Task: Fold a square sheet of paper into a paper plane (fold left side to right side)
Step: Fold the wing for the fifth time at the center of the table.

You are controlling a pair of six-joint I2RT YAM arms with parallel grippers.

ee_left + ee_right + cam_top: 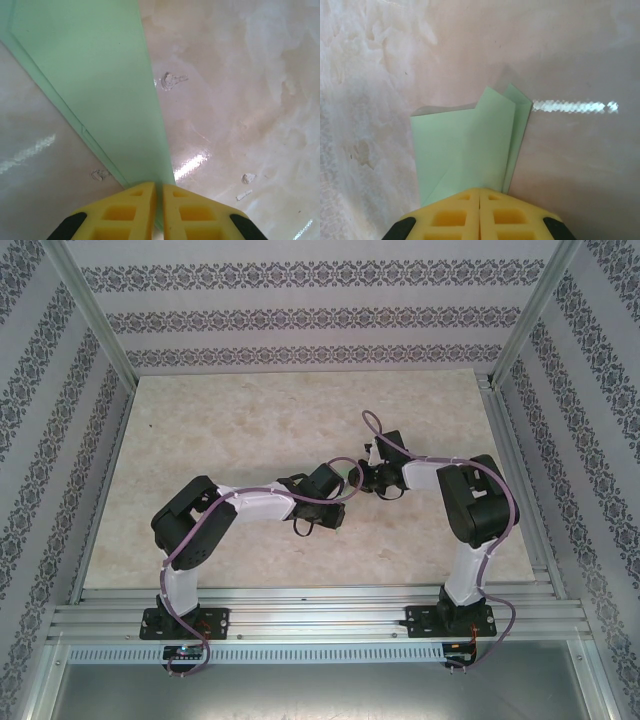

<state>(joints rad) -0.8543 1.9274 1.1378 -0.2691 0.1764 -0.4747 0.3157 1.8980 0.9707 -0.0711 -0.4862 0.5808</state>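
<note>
The paper plane point(95, 85) is light green paper folded into a long narrow strip with layered edges, lying over the marbled table. Its near end runs into the thin gap between my left gripper's point(158, 192) yellow fingers, which are shut on it. In the right wrist view the other end of the paper plane point(465, 150) shows several overlapping folded layers, face up. My right gripper point(480, 192) is shut, its fingertips sitting over the paper's near edge. From above, both grippers meet at mid-table: left gripper point(345, 483), right gripper point(366, 478), with a sliver of green paper point(356, 474) between them.
The beige marbled tabletop point(250, 420) has a few small white scuffs point(170, 80). Aluminium frame posts and patterned walls enclose it. A rail point(300, 625) with both arm bases runs along the near edge.
</note>
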